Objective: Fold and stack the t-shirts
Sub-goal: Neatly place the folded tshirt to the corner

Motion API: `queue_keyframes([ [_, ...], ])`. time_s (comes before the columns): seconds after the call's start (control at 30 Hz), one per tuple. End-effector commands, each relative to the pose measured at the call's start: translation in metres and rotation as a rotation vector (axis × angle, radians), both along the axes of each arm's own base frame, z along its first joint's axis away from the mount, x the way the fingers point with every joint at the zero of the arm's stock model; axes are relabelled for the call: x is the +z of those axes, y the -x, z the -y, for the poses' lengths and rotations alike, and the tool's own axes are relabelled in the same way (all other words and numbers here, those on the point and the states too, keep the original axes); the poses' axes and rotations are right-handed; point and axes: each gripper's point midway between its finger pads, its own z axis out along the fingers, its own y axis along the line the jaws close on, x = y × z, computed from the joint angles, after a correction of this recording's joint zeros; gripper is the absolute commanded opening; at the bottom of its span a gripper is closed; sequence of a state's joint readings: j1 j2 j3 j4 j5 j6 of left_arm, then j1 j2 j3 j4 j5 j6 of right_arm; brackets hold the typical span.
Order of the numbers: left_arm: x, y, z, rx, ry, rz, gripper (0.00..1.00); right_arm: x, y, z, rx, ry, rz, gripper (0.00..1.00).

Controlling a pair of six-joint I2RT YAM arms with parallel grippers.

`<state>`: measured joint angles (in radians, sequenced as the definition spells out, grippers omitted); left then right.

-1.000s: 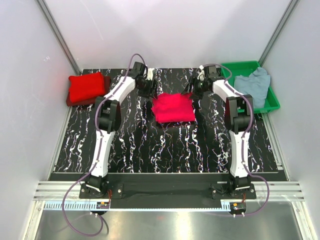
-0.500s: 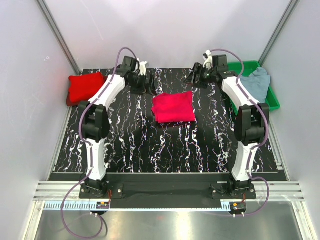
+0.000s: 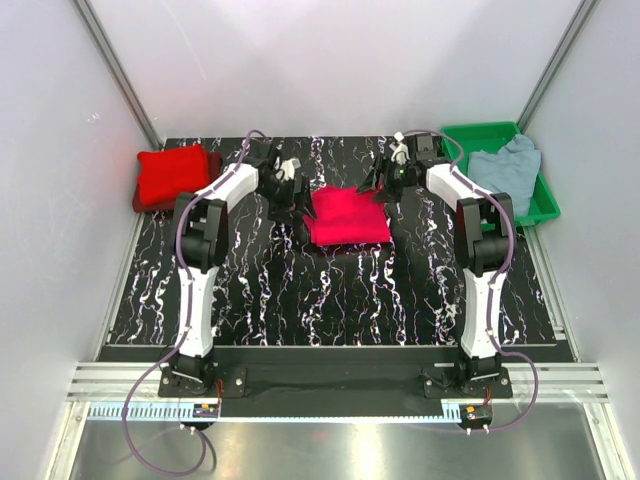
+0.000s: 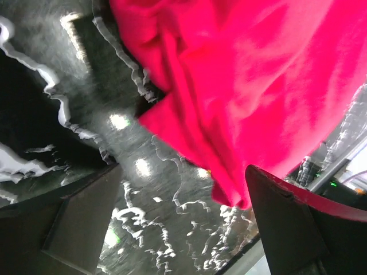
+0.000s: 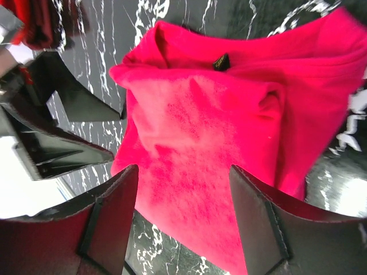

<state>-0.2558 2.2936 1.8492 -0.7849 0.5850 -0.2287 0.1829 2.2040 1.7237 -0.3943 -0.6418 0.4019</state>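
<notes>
Flanking the far corners of the folded red shirt (image 3: 347, 217) in the middle of the desk (image 3: 270, 290), with the jaws of left arm (image 3: 232, 183) and right arm (image 3: 447, 180) spread, gripping nothing

It was a robotics lab test cell, not a lived-in room. Plain white panel walls (image 3: 60, 220) framed by aluminium struts (image 3: 115, 70) boxed in a black marbled surface (image 3: 300, 300). Two white arms, left arm (image 3: 200, 290) and right arm (image 3: 480, 300), were bolted to a metal rail (image 3: 340, 382) with loose purple cables (image 3: 150, 445) trailing below.
</notes>
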Motion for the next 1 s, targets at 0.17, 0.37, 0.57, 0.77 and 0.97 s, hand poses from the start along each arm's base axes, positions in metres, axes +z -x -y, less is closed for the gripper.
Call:
queue_keyframes([
  [0.17,-0.007,-0.022,0.023,0.011,0.122,-0.01,0.95,-0.006,0.007,-0.029,0.059,-0.021,-0.007,0.72],
  [0.37,-0.02,-0.023,0.043,-0.009,0.165,-0.031,0.78,-0.026,0.007,-0.024,0.056,0.028,-0.026,0.72],
  [0.57,-0.029,-0.015,0.06,-0.027,0.208,-0.069,0.69,-0.036,0.011,-0.024,0.048,0.028,-0.055,0.73],
  [0.77,-0.027,-0.015,0.066,-0.043,0.241,-0.062,0.21,-0.04,0.013,-0.023,0.047,0.037,-0.061,0.73],
  [0.97,-0.018,-0.023,0.058,-0.054,0.196,0.001,0.0,-0.035,0.009,-0.025,0.043,0.029,-0.054,0.73],
])
